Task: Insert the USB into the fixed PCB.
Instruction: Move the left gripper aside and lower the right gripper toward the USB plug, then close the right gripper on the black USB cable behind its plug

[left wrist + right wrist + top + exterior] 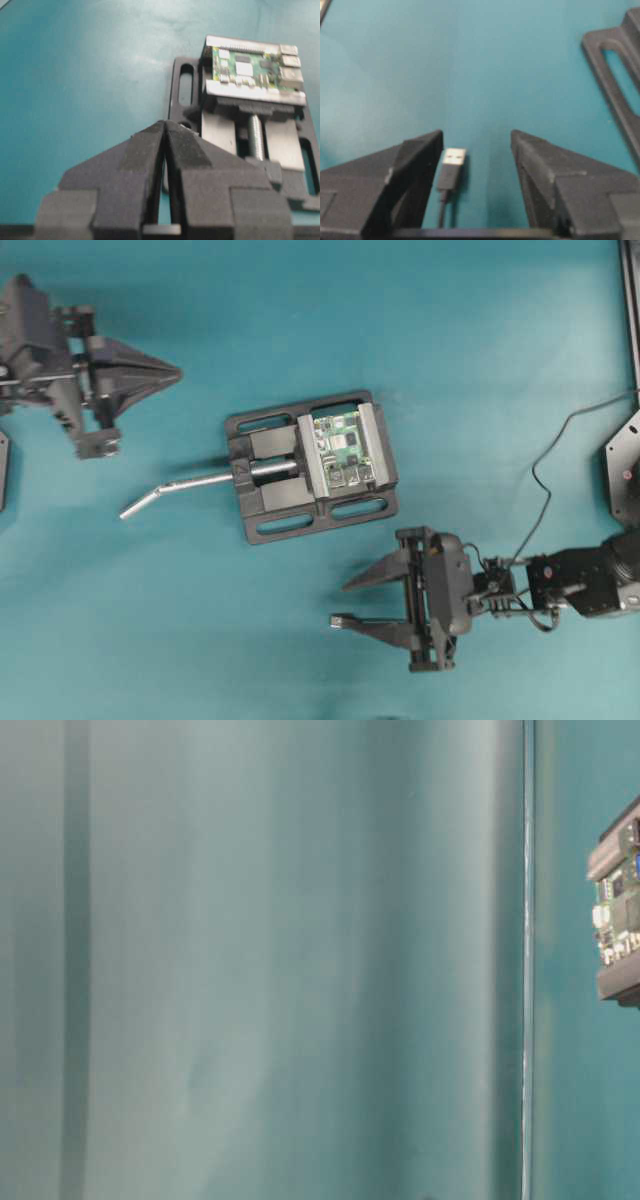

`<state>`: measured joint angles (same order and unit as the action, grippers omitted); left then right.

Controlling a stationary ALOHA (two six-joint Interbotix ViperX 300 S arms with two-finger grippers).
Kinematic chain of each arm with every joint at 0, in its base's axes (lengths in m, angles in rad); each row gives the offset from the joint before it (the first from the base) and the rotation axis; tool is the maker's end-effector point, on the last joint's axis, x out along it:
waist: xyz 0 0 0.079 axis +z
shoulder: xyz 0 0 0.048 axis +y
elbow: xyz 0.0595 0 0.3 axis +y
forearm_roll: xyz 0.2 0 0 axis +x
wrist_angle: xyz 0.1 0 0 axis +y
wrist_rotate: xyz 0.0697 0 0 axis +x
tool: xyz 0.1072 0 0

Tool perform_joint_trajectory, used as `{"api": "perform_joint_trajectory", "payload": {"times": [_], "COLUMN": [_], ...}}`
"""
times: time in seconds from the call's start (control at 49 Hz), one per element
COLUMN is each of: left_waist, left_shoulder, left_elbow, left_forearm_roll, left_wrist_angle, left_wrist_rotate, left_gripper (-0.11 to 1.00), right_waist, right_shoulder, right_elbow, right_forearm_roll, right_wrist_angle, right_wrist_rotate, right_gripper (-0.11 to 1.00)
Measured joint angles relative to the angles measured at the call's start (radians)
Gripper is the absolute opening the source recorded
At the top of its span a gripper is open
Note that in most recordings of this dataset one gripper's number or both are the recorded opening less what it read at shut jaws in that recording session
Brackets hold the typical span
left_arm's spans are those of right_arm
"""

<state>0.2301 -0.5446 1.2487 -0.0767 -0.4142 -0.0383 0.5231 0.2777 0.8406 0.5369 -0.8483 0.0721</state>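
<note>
I had the teal counter (300,660) under both arms, with the black vise (312,466) bolted down near the middle, its bent silver handle (175,488) sticking out toward the left arm. Clamped between the vise's grey jaws sat the green PCB (343,448), its silver ports facing the lower edge of the overhead view, with nothing plugged into them. My left claw (172,371) was moving well away at the upper left, its fingers pressed together and empty. My right claw (338,602) sat near the vise's lower right corner, spread wide and gripping nothing. In the right wrist view the USB (452,167) lay flat on the counter between those spread fingers, closer to the left one, its metal tip pointing away from the camera and its thin cable running back under the wrist. I judged the insertion not done: the plug needed picking up, aligning and pushing into a port.
</note>
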Motion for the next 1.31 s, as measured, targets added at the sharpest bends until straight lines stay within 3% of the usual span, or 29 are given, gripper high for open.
{"api": "perform_joint_trajectory", "payload": {"times": [0.367, 0.51, 0.673, 1.306], "left_waist": [-0.002, -0.003, -0.011, -0.015], "left_shoulder": [-0.488, -0.723, -0.900, -0.815], "left_elbow": [0.193, 0.252, 0.278, 0.279], "left_forearm_roll": [0.003, 0.003, 0.006, 0.008], "left_wrist_angle": [0.210, 0.330, 0.440, 0.385], "left_wrist_rotate": [0.000, 0.000, 0.000, 0.000], "left_gripper": [0.01, 0.01, 0.01, 0.01], "right_waist": [0.052, 0.054, 0.060, 0.092], "right_shoulder": [0.064, 0.075, 0.084, 0.121], "right_elbow": [-0.031, -0.044, -0.054, -0.058], "right_forearm_roll": [0.103, 0.120, 0.137, 0.179], "right_wrist_angle": [-0.017, -0.017, -0.017, -0.017], "right_wrist_rotate": [-0.087, -0.095, -0.097, -0.103], "right_gripper": [0.61, 0.61, 0.61, 0.61]}}
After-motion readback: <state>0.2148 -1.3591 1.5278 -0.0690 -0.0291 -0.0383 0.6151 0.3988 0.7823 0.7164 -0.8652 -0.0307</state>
